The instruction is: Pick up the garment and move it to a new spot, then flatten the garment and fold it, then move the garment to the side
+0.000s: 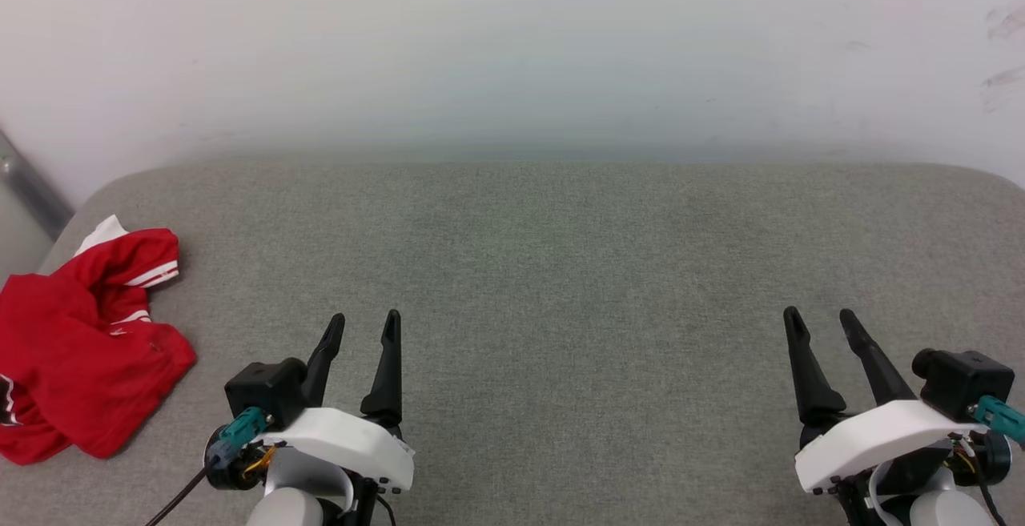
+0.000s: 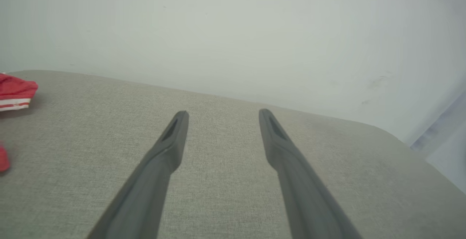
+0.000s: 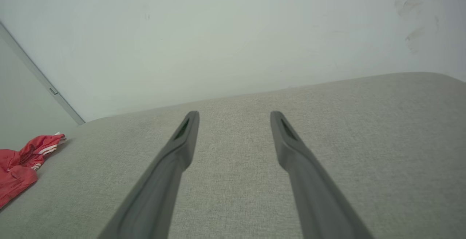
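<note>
Garment (image 1: 84, 350): red, white-striped trim, crumpled at left edge of head view, on grey fabric surface (image 1: 560, 270).
Left gripper (image 1: 364, 319): lower left, fingers spread, empty, near garment, not touching.
Right gripper (image 1: 821, 316): lower right, fingers spread, empty.

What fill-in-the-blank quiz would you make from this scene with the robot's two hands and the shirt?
The garment lies crumpled on the grey surface, far to the robot's ____.
The left hand and the right hand are both ____, not shut.
The garment is mostly ____ with white stripes.
Missing words: left, open, red.
</note>
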Robot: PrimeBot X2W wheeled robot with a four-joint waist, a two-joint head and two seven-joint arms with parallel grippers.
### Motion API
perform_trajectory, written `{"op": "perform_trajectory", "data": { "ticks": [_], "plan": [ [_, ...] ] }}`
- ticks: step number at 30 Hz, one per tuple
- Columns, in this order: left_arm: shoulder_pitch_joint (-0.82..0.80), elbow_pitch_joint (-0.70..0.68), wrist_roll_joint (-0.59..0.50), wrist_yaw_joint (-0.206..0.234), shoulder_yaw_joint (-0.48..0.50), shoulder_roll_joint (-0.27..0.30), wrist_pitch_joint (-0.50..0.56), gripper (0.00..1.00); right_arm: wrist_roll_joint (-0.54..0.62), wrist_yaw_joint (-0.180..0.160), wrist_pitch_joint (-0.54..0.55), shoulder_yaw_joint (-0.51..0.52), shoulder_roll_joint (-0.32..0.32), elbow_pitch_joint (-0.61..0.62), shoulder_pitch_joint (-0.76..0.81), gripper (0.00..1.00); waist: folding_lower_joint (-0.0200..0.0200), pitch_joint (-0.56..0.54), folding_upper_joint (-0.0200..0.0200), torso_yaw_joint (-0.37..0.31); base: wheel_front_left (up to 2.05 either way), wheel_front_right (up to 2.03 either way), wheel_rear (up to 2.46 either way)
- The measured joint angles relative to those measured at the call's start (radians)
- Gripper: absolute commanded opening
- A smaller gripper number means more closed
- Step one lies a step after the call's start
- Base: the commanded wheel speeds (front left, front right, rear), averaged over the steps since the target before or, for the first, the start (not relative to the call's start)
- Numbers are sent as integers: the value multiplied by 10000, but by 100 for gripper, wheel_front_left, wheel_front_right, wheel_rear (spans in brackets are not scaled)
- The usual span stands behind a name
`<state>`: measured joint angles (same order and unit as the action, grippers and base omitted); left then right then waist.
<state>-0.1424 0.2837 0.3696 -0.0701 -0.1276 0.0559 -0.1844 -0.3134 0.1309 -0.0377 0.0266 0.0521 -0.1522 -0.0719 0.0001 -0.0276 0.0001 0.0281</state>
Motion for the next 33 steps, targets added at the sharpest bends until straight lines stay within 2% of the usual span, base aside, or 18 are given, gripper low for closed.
{"op": "perform_trajectory", "data": {
  "ticks": [33],
  "plan": [
    [-323,888,-2238,268,-199,15,-656,100,1653,0,-318,270,-2,33,197,100,0,16,0,-81,0,0,0]
  ]
}}
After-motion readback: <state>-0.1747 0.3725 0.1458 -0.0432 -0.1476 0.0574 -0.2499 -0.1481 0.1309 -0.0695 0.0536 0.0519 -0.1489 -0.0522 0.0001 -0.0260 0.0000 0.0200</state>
